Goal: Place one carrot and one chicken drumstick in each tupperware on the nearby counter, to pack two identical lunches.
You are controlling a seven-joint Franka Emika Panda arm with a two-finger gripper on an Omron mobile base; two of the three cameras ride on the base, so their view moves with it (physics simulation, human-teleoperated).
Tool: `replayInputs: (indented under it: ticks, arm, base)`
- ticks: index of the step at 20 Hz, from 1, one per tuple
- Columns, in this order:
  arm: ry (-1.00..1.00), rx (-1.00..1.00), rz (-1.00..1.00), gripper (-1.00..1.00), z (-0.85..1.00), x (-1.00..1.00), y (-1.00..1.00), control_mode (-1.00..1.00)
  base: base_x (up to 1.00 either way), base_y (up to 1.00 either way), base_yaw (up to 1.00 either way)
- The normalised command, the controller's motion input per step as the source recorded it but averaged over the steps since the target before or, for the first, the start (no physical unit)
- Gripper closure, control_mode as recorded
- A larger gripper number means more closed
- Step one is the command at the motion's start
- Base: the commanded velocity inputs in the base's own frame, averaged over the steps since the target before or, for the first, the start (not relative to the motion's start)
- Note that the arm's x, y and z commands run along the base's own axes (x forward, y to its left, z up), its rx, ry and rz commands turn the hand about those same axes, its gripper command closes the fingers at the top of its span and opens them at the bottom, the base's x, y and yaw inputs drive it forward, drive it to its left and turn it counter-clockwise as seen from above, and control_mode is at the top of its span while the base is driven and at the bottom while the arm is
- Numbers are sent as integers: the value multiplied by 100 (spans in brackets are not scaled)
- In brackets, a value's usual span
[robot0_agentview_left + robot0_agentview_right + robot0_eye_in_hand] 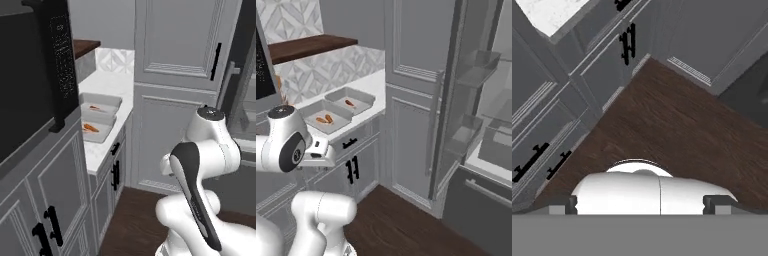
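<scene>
Gripper [640, 202] spread wide, empty, aimed at dark wood floor [677, 125]. Two shallow light-grey tupperware trays [102, 101] sit on the white marbled counter [100, 150], left-centre of left base view, orange pieces inside. Risk: long reach, arm could clip grey cabinet fronts [60, 190] or drop food short.

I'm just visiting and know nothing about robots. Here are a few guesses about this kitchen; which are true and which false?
1. Two grey trays sit side by side on the white counter. True: the near tupperware and the far tupperware.
2. Both trays are empty. False: each holds something orange; what it is cannot be told.
3. The end effector is clamped on a carrot. False: its fingertips stand wide apart with nothing between them.
4. The floor is dark brown wood. True.
5. The cabinet handles are black. True.
</scene>
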Motion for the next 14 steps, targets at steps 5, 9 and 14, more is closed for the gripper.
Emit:
replayInputs:
  ticks: [5, 9, 14]
  arm:
    - [0, 0, 0, -100, 0, 0, 0, 100]
    - [0, 0, 0, -100, 0, 0, 0, 100]
    - [0, 0, 0, -100, 0, 0, 0, 100]
  base:
    - [-42, -41, -61]
    - [11, -86, -63]
    - [31, -88, -57]
